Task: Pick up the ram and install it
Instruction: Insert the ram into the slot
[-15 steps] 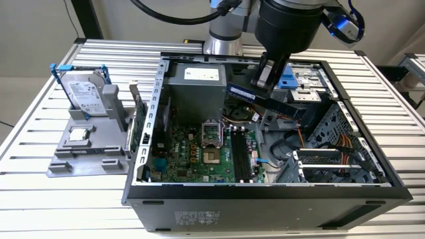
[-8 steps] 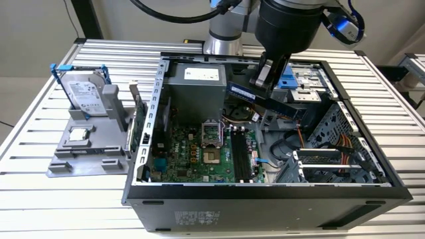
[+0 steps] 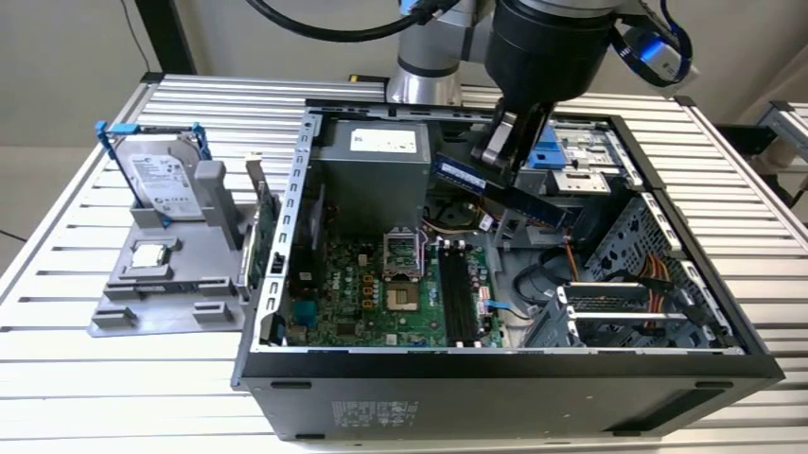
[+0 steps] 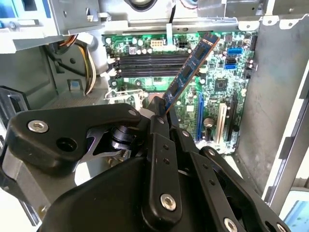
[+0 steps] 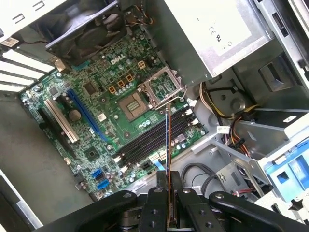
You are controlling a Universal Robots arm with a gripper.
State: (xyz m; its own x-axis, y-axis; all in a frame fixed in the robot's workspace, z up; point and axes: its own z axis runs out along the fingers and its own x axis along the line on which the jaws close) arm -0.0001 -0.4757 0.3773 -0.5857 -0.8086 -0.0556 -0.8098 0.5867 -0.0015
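Hand (image 3: 505,159) clenched on ram (image 3: 508,194), gripping near middle so both ends jut out, likely to leave contact edge clear for seating. Ram airborne inside open computer case (image 3: 505,388), above motherboard (image 3: 366,293), not seated. In exterior view, memory slots (image 3: 457,295) at 6 o'clock from hand. Hard drive (image 3: 165,175) parked over tabletop (image 3: 63,397) at 9 o'clock, out of way.

Case (image 3: 505,367) was set on table (image 3: 76,236), motherboard (image 3: 378,293) was laid in case, power supply (image 3: 373,180) was mounted behind it, hard drive (image 3: 165,180) was stood in stand (image 3: 165,298) at exterior view's left of case, ram (image 3: 512,197) was held by gripper (image 3: 500,156) above motherboard.
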